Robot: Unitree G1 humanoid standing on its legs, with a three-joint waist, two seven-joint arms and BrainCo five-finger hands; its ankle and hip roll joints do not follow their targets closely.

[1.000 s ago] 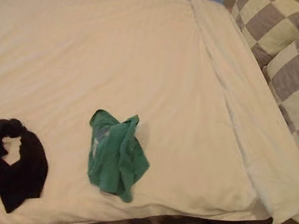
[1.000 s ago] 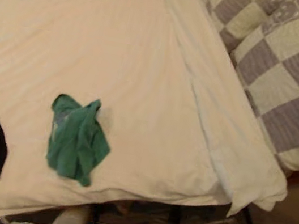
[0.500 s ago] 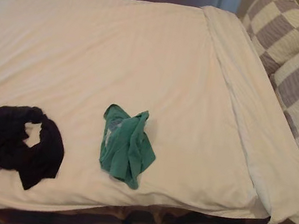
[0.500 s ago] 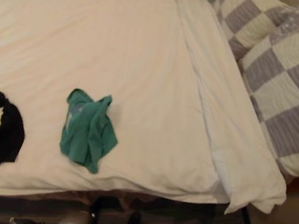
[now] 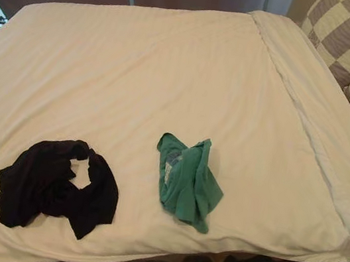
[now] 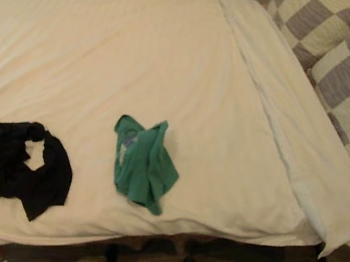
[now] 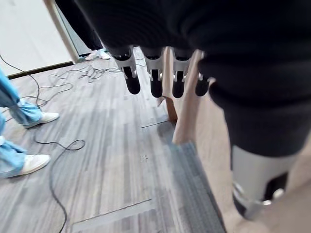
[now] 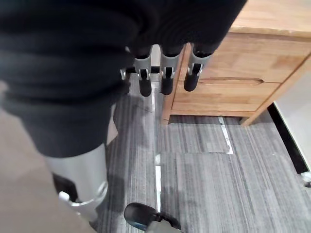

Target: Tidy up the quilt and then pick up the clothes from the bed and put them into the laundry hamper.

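I see the quilt [image 5: 170, 76] spread flat on the bed, black clothes [image 5: 55, 185] beside green clothes [image 5: 187, 181] near its front edge. Left robot hand [image 7: 155, 73] and right robot hand [image 8: 165, 73] hang relaxed, empty.

The quilt [image 5: 168, 89] under my eyes is a plain cream white with no pattern. On it, the garment [image 5: 188, 181] nearest the quilt's middle is green, with a paler patch in its folds; the other garment [image 5: 58, 185], further from the pillows, is solid black. Past the quilt's folded edge, the pillows [image 6: 346, 72] are checked in grey and cream squares. My left hand [image 7: 155, 77] has silver fingers with dark tips below a dark ribbed cover, over grey wood-grain floor [image 7: 107, 160]; my right hand [image 8: 165, 77] is coloured the same, before a light brown wooden cabinet [image 8: 233, 82].
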